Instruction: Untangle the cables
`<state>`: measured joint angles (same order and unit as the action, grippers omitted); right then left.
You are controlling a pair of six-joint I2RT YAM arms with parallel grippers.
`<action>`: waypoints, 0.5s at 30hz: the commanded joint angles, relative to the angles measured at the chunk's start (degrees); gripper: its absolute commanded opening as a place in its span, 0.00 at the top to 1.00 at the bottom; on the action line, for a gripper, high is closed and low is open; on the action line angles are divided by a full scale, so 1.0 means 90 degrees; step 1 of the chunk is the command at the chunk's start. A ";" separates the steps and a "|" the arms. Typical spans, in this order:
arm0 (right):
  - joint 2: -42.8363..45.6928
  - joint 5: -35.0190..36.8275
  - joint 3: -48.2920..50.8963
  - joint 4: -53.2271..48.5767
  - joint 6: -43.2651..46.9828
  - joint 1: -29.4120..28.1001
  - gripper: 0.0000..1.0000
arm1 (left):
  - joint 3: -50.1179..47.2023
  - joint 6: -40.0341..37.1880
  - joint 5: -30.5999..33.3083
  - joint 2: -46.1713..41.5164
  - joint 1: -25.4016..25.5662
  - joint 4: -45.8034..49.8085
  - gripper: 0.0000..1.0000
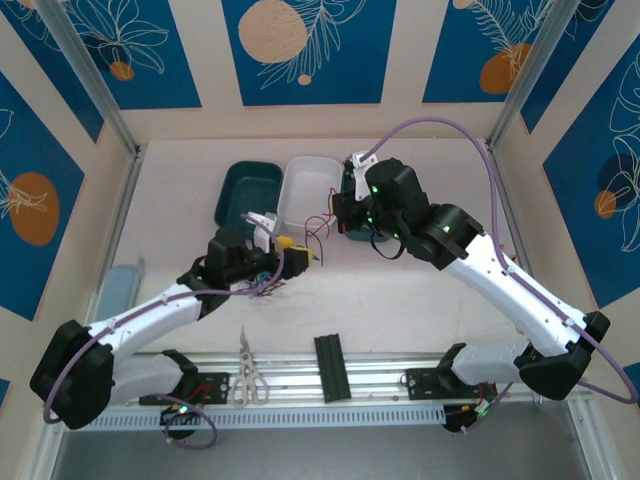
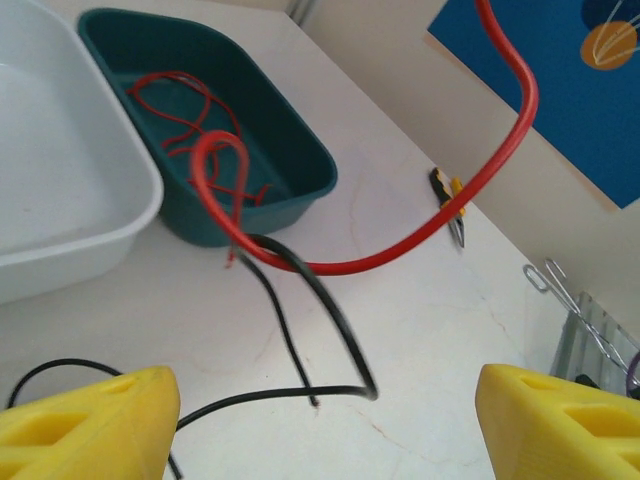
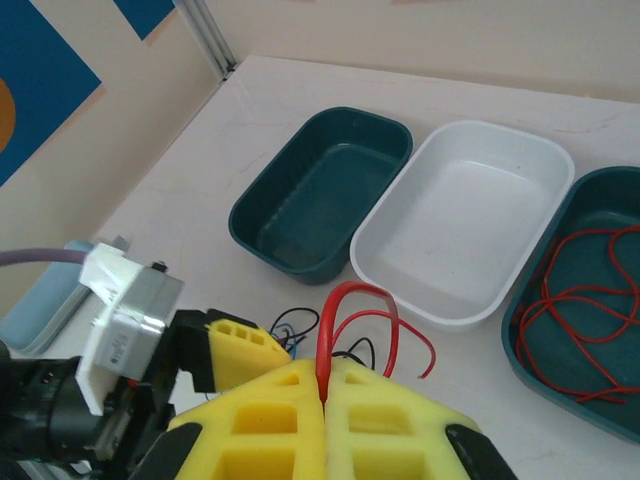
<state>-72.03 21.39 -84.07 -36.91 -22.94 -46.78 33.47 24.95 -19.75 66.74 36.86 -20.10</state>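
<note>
The cables lie in a small tangle of black, blue and red wire [image 1: 268,285] on the table under my left arm. My right gripper [image 3: 325,385] is shut on a thick red cable [image 3: 350,300], which arches up from its yellow fingers. That red cable [image 2: 400,255] sweeps across the left wrist view. My left gripper [image 2: 325,420] is open, and a bent black cable [image 2: 300,395] hangs in the air in front of its yellow fingers [image 2: 90,425] without touching them. More red cables [image 3: 580,300] are coiled in the right teal tray [image 3: 525,365].
An empty teal tray [image 3: 320,190] and an empty white tray [image 3: 470,220] stand side by side at the back. Small pliers [image 2: 450,205] lie on the table. Scissors [image 1: 245,375] and a black block [image 1: 330,365] rest on the rail at the near edge.
</note>
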 commanded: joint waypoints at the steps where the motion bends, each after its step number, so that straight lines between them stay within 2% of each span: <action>1: -0.0060 -0.0109 -0.0221 0.0115 0.0068 -0.0056 1.00 | 0.0227 -0.0067 -0.0127 0.0171 0.0132 -0.0398 0.22; 5: -0.0129 -0.0158 -0.0262 0.0131 0.0089 -0.0080 1.00 | 0.0227 0.0055 0.0038 0.0425 0.0167 -0.0544 0.23; 6: -0.0150 -0.0162 -0.0264 0.0128 0.0085 -0.0093 1.00 | 0.0226 0.0109 0.0077 0.0491 0.0162 -0.0596 0.26; 9: -0.0159 -0.0117 -0.0275 0.0108 0.0082 -0.0094 1.00 | 0.0203 0.0214 0.0243 0.0621 0.0162 -0.0650 0.41; 15: 0.0026 0.0135 -0.0159 -0.0011 0.0017 -0.0061 1.00 | -0.0039 0.0260 0.1007 0.0415 0.0142 -0.0320 0.83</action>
<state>-73.36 21.23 -84.77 -36.93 -22.94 -47.29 33.69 26.85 -15.09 72.07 38.06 -23.18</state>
